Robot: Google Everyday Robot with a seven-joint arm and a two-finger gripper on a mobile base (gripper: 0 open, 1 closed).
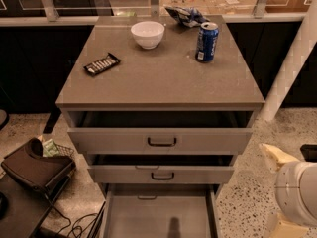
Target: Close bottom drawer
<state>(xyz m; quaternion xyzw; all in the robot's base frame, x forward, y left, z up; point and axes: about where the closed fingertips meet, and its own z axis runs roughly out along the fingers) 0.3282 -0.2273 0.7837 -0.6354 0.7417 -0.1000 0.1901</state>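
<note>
The bottom drawer [158,217] is pulled out farthest of the three. Its grey open box fills the lower middle of the camera view, and its near end is cut off by the frame edge. A small dark bar [147,198] shows on the narrow grey strip at its far end. My gripper [278,192] is at the lower right, beside the cabinet and to the right of the bottom drawer, apart from it. Its two cream fingers [274,156] are spread, with nothing between them.
The top drawer [161,141] and middle drawer [161,174] stand partly open. On the cabinet top [163,78] are a white bowl [147,33], a blue can [207,41], a snack bar [101,64] and a chip bag [184,15]. A black case [34,166] lies on the floor at left. A white pole [292,63] stands at right.
</note>
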